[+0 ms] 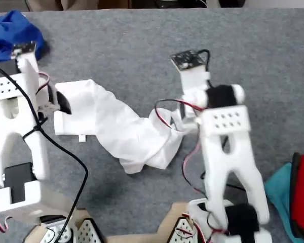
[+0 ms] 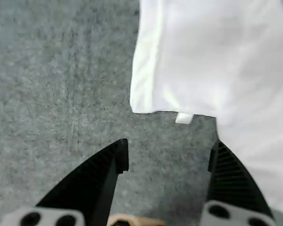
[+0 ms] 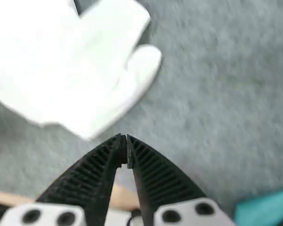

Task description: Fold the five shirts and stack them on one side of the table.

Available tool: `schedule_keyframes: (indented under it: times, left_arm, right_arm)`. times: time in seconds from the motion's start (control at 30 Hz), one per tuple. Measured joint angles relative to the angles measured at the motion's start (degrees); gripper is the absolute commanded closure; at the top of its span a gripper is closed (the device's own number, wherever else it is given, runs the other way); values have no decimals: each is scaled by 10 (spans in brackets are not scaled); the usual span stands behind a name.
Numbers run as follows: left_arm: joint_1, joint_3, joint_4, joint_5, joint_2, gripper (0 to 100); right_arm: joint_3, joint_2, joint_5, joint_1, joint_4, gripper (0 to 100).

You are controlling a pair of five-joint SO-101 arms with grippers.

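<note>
— Where is the white shirt (image 1: pixel 116 126)?
— In the middle of the grey table (image 1: pixel 142 45), crumpled and twisted between the arms. The left gripper (image 2: pixel 169 150) is spread wide at its hem; the right gripper (image 3: pixel 126 143) is closed on nothing.
— What is the risk?
— The cloth is thin and soft, the table felt-like. A pinch of one layer may only drag it into a worse bundle.
</note>
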Motion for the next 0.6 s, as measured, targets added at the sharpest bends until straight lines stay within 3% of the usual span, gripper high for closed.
schedule_keyframes:
  times: [0.17,0.37,0.6]
  left_arm:
    - [-3,90,-90,-1,0,725]
    - [-3,161,-162,-1,0,725]
    - [-3,229,-214,-2,0,725]
  right_arm:
    - [-72,130,-102,-6,-42,836]
    - [-214,291,-221,-12,-47,836]
    - [-343,447,-282,-22,2,836]
